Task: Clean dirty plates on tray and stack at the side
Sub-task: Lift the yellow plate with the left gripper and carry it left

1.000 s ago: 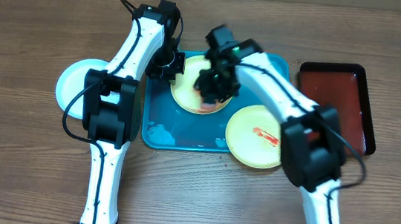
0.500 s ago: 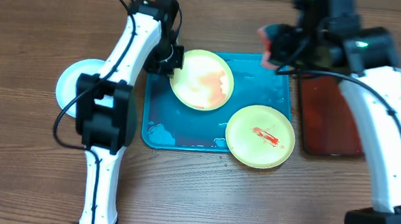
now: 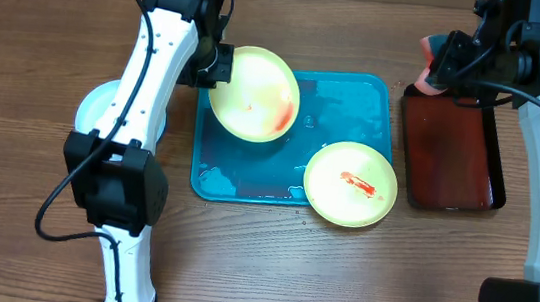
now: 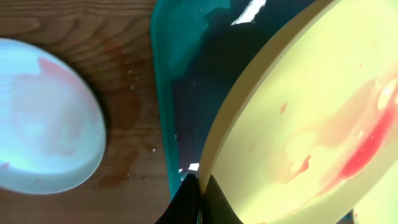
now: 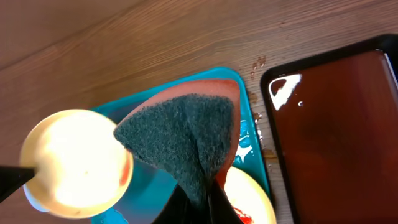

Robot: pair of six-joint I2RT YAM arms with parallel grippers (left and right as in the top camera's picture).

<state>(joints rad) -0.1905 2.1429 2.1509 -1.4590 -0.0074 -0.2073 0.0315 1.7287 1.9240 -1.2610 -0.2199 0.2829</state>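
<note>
Left gripper point(image 3: 215, 69) clamps the rim of a smeared yellow plate point(image 3: 254, 94), tilted over the tray point(image 3: 356, 100); right gripper point(image 5: 198, 199) pinches a sponge point(image 5: 180, 134) by the red tray point(image 3: 451, 150); 2nd yellow plate point(image 3: 350, 185) overhangs the tray's corner; pale plate point(image 3: 93, 112) lies left of it.

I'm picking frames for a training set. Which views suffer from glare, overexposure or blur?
Right wrist: the lifted plate is washed out nearly white, and a glare spot sits on the red tray. Left wrist: that plate looms close, soft-edged; highlights streak the teal tray. Overhead: evenly lit, sharp.
</note>
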